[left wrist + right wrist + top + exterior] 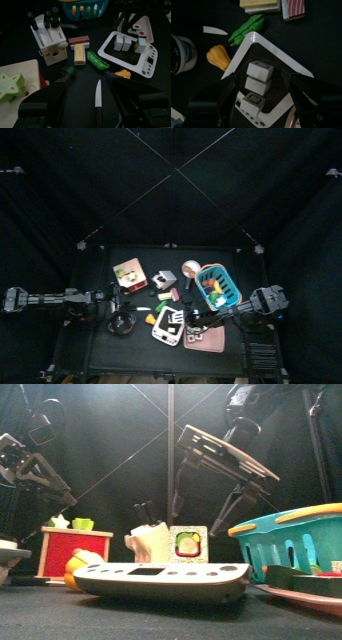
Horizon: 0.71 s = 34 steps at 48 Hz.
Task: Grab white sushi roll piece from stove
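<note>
The white toy stove (271,60) lies on the table in front of the middle (166,327). Two white sushi roll pieces (259,70) stand in a row on it, with a third, green-centred piece (252,98) in front of them. They also show in the left wrist view (121,42). My right gripper (263,102) is open and empty, above the stove, with its jaws on either side of the row. My left gripper (93,102) is open and empty at the left, over a white knife (97,94).
A knife block (50,40), a green pea pod (98,61), a yellow block (80,54), a red-and-white piece (79,40) and an orange piece (218,56) lie around the stove. A blue basket (217,288) stands at the right, a red box (130,273) at the back left.
</note>
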Motion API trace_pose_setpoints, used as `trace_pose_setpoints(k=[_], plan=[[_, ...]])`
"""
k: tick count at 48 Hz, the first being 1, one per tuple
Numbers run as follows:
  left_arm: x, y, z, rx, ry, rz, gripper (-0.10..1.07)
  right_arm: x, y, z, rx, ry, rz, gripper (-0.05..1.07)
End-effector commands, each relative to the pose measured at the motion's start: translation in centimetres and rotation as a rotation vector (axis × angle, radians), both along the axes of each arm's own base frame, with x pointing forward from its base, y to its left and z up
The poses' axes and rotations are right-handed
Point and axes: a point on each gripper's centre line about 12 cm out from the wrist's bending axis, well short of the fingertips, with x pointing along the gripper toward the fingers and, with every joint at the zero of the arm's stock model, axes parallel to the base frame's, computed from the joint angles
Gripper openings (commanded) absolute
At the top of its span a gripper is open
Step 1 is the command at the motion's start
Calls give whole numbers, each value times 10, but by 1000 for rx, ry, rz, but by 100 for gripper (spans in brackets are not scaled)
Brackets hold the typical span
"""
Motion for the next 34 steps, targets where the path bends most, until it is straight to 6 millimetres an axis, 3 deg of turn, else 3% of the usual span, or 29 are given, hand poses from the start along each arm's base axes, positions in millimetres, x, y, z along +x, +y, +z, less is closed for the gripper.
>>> trace_pose_setpoints(k=[1,15,34], plan=[[3,0,4,1,-12,-2,93,9,1,13,12,-43,0,96],[2,0,4,2,-12,-1,93,23,4,5,11,-34,0,96],[3,0,4,2,-12,-3,93,25,1,-10,20,1,-19,95]])
